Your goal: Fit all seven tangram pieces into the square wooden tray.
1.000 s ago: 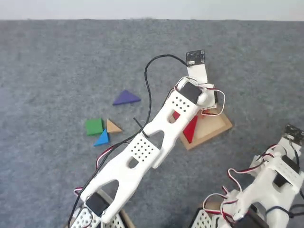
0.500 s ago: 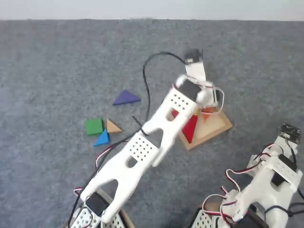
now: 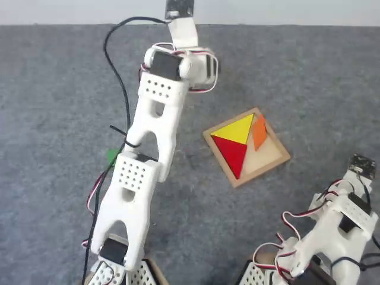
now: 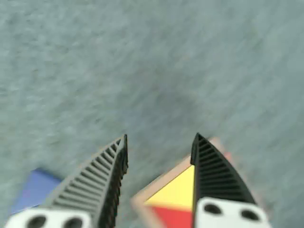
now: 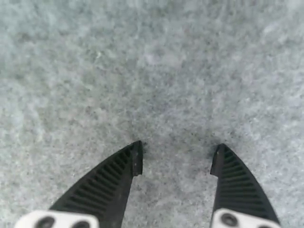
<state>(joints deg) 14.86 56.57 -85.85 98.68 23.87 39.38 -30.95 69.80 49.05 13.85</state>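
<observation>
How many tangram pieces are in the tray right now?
3. In the tray, a yellow triangle and a red triangle lie edge to edge; an orange piece sits beside the yellow one near the far corner. None there look hidden.

no writing, number, label or sign can be read anywhere, neither on the wooden tray [image 3: 264,173] and its pieces [image 3: 236,129] nor on the grey carpet [image 3: 309,71].
</observation>
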